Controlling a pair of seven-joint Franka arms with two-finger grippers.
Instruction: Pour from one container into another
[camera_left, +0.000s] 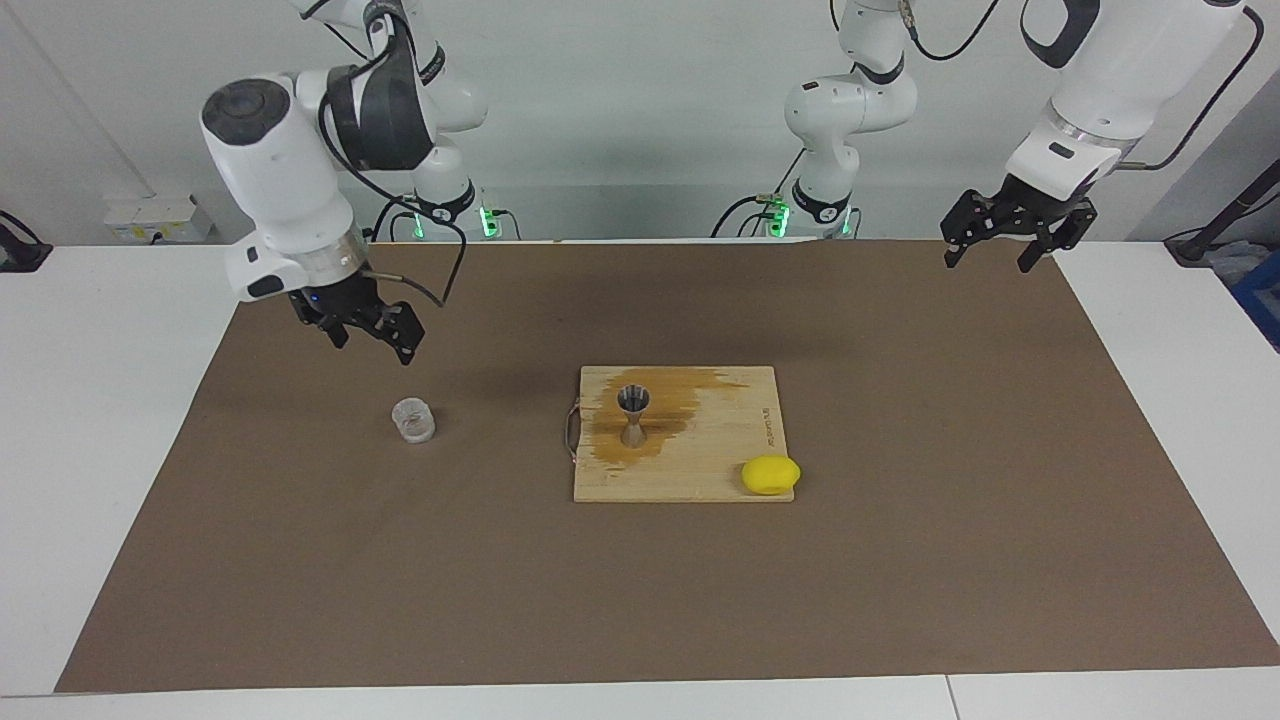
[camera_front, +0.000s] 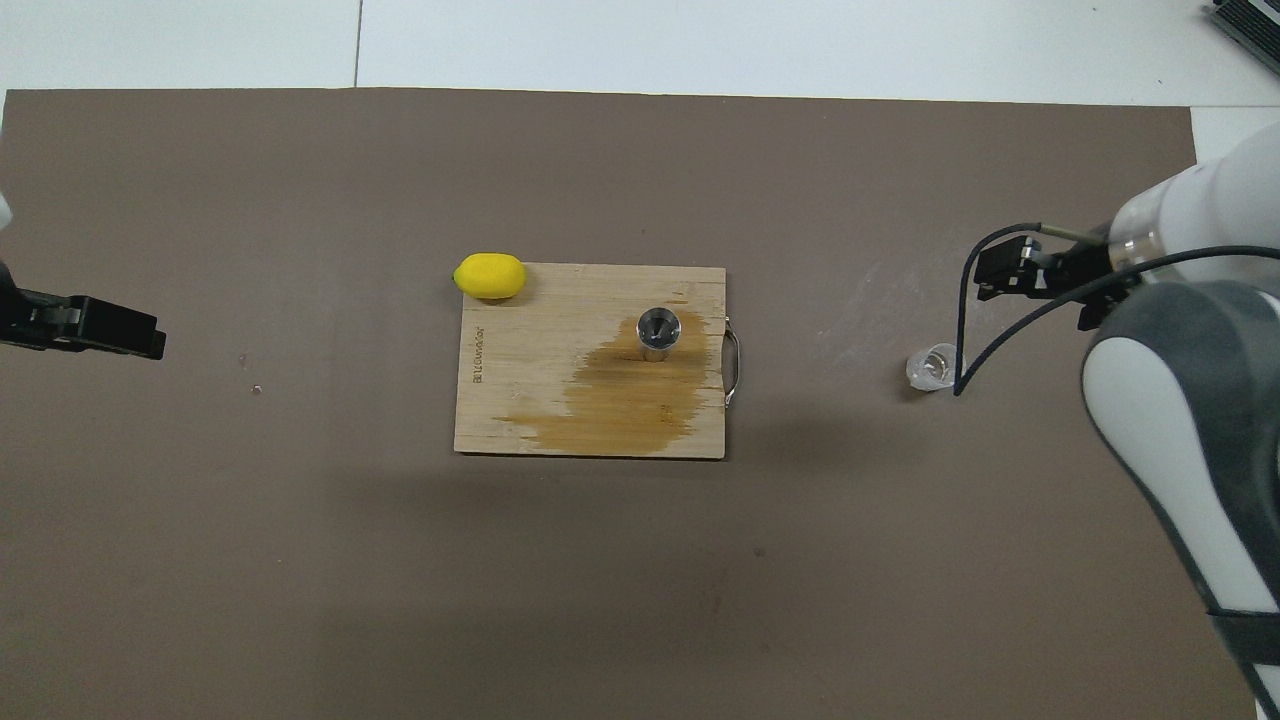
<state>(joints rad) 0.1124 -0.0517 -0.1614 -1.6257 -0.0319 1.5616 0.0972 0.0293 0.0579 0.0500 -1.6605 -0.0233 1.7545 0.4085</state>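
Observation:
The clear cup (camera_left: 412, 420) stands upright on the brown mat toward the right arm's end of the table; it also shows in the overhead view (camera_front: 932, 367). The metal jigger (camera_left: 632, 412) stands upright on the wooden cutting board (camera_left: 700, 470), on a wet brown stain, and shows in the overhead view (camera_front: 658, 333). My right gripper (camera_left: 370, 340) hangs open and empty over the mat beside the cup, well above it and apart from it. My left gripper (camera_left: 990, 255) waits open and empty over the mat's edge at the left arm's end.
A yellow lemon (camera_left: 770, 475) lies at the board's corner, farther from the robots than the jigger. The board (camera_front: 520, 400) has a metal handle (camera_front: 735, 368) on the side toward the cup. The right arm's cable (camera_front: 965, 320) hangs over the cup.

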